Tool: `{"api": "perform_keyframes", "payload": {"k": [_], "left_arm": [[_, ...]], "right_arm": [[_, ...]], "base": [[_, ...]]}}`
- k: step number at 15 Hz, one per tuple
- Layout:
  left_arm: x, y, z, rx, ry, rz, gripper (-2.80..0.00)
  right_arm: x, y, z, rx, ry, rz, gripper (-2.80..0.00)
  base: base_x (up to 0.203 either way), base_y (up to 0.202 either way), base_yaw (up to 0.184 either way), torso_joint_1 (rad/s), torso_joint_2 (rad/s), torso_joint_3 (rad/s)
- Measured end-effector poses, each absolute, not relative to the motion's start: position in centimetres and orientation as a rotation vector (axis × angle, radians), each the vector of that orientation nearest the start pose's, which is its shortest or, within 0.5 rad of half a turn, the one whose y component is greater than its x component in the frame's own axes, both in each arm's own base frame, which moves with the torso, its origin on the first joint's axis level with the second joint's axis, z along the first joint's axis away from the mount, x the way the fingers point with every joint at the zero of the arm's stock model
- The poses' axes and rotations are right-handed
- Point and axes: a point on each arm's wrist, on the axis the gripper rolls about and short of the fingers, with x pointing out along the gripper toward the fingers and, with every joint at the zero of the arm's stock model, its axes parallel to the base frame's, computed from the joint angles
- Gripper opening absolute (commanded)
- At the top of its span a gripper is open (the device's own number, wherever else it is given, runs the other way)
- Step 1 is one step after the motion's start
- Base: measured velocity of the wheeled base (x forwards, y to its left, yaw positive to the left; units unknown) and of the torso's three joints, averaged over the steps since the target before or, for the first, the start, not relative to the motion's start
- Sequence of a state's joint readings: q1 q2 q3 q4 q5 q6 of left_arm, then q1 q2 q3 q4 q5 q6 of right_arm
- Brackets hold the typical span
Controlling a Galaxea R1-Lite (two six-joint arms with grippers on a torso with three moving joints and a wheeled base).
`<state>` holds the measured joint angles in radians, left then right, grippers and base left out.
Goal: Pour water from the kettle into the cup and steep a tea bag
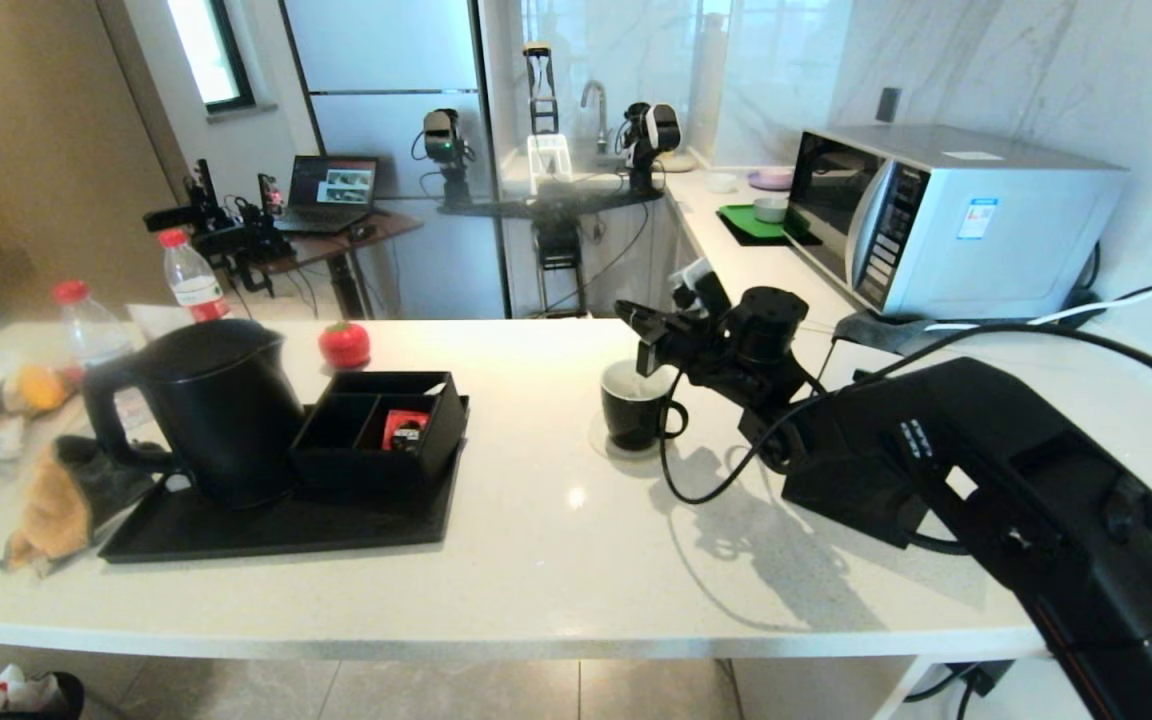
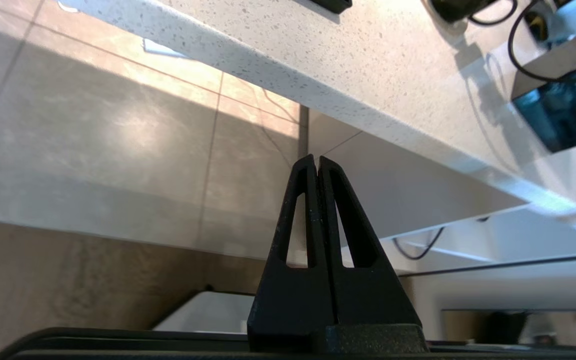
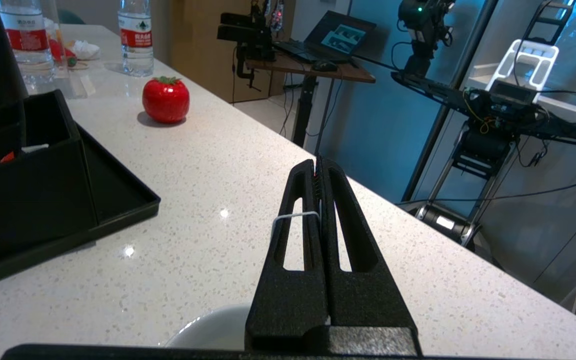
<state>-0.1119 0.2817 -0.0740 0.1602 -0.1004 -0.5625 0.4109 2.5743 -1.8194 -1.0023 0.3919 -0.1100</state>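
The black kettle (image 1: 216, 410) stands lid-on at the left end of a black tray (image 1: 266, 530). The black cup (image 1: 636, 405) with its white inside (image 3: 208, 330) sits on the counter to the tray's right. My right gripper (image 1: 636, 325) (image 3: 317, 165) hovers just above the cup's rim, shut on the tea bag's thin white string (image 3: 293, 216), which loops over one finger. The tea bag's pouch is hidden under the gripper. No water shows. My left gripper (image 2: 316, 159) is shut and empty, low beside the counter's front edge, over the floor.
A black compartment box (image 1: 381, 425) holding a red packet (image 1: 404, 427) shares the tray. A red tomato-shaped object (image 1: 344, 344) and two red-capped bottles (image 1: 194, 280) stand behind. A microwave (image 1: 946, 215) is at the far right. An orange cloth (image 1: 51, 505) lies left of the tray.
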Motion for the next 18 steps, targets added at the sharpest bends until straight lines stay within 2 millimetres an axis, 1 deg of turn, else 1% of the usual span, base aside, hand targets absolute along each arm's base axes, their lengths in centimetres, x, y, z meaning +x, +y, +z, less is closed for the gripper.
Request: {"api": "perform_keyframes", "payload": {"k": [3,5,10,12,15,18], "left_arm": [[-0.6,-0.2,8.5,-0.479,0.406,-0.097,-2.8],[-0.7,-0.2,8.5,-0.479,0.383,-0.051,-2.8],[-1.9,-0.2,8.3,-0.475,0.232,-0.062,-2.8],[-2.4,-0.2,8.1,-0.47,0.17,-0.075,-2.8],[-2.8,-0.2,8.0,-0.479,0.129,-0.082,-2.8],[-2.9,-0.2,8.0,-0.479,0.115,-0.085,-2.8]], "right_arm": [[47.9,21.8,11.3,-0.101,-0.296,0.783,-2.8],[47.9,21.7,11.1,-0.101,-0.294,0.782,-2.8],[48.2,20.6,11.2,-0.104,-0.307,0.759,-2.8],[48.2,20.4,12.0,-0.104,-0.317,0.755,-2.8],[47.7,20.2,14.1,-0.103,-0.343,0.753,-2.8],[47.3,19.5,16.5,-0.105,-0.373,0.743,-2.8]], "base": [[0.0,0.0,0.0,0.0,0.0,0.0],[0.0,0.0,0.0,0.0,0.0,0.0],[0.0,0.0,0.0,0.0,0.0,0.0],[0.0,0.0,0.0,0.0,0.0,0.0],[0.0,0.0,0.0,0.0,0.0,0.0],[0.0,0.0,0.0,0.0,0.0,0.0]]}}
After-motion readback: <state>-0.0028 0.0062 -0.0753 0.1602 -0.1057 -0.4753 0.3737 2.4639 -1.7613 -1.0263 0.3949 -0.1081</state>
